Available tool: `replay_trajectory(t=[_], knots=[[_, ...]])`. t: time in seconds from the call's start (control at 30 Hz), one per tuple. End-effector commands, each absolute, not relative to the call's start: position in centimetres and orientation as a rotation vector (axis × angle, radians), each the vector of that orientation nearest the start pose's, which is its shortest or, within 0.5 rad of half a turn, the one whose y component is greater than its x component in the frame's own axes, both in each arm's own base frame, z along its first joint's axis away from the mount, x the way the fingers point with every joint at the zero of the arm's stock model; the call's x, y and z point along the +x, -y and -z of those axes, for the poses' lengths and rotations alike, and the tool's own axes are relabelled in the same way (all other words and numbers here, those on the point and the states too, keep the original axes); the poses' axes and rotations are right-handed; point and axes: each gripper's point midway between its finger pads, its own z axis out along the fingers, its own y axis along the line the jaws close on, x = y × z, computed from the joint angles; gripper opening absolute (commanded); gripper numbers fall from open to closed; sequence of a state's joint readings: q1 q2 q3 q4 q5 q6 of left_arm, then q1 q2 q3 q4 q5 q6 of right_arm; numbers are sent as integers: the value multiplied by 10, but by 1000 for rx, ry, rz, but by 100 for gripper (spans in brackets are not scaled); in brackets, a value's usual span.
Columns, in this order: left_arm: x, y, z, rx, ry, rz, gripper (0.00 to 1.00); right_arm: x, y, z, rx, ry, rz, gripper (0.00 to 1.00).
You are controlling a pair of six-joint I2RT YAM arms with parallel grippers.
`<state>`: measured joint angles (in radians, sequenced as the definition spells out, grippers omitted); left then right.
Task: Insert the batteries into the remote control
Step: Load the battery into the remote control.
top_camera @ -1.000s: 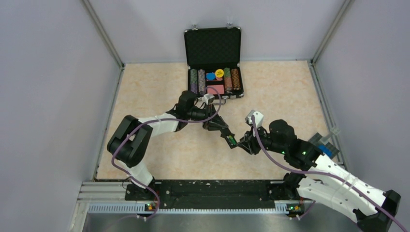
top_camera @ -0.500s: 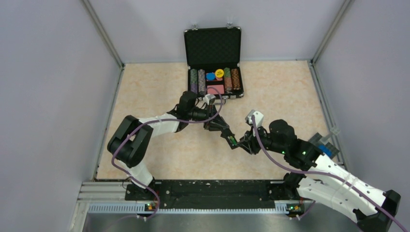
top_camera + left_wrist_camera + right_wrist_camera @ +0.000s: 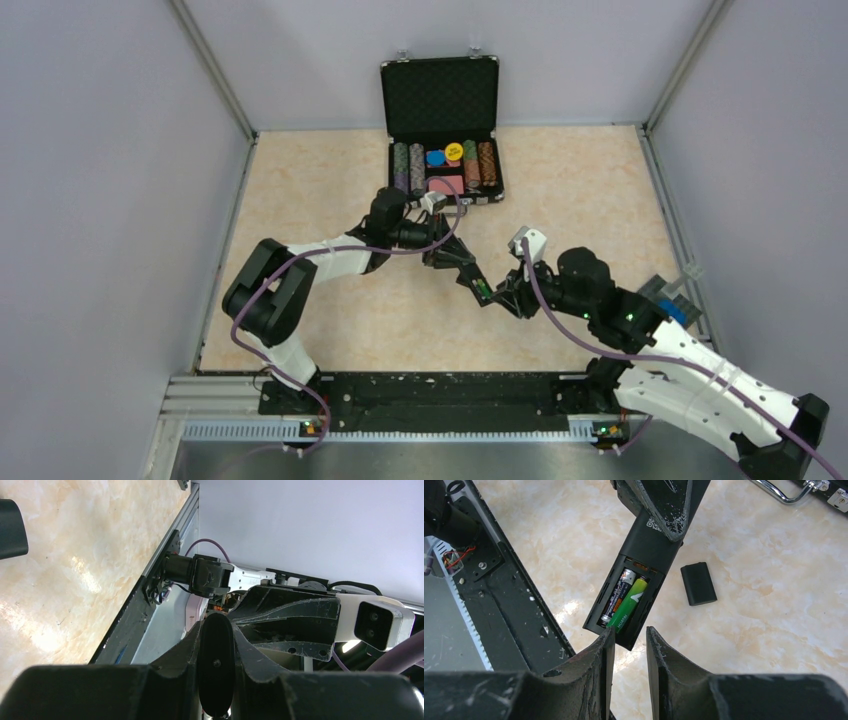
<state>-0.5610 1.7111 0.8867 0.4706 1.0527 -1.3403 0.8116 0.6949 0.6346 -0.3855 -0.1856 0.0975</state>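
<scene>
The remote control is a slim black bar held off the table, recess side up, with my left gripper shut on its upper part. In the left wrist view its rounded end sits clamped between the fingers. Two batteries lie side by side in the recess: a green one and a darker one. My right gripper is a little open and holds nothing. Its tips are right at the remote's lower end, and I cannot tell whether they touch it.
The small flat black cover piece lies on the table right of the remote in the right wrist view. An open black case of coloured chips stands at the back, its handle in the right wrist view. A blue-grey object sits by the right wall.
</scene>
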Motion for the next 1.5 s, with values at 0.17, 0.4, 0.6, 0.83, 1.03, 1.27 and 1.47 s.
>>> replay_trajectory(t=[0.17,0.4,0.6,0.83,1.03,1.27,1.47], knots=[[217,354,-212,158,-2392,2166,0,171,-215,-182,-795,-1948,-671,27],[210,359,-223,255,-2351,2189,0,174,-215,-174,-779,-2012,-647,26],[205,361,-231,307,-2319,2207,0,178,-215,-168,-752,-2067,-622,24],[200,358,-240,350,-2283,2221,0,185,-212,-163,-699,-2109,-574,22],[196,356,-243,376,-2270,2226,0,191,-211,-163,-664,-2140,-543,20],[192,353,-251,424,-2225,2230,0,191,-216,-163,-657,-2211,-538,15],[190,352,-258,444,-2183,2255,0,193,-217,-158,-652,-2236,-525,12]])
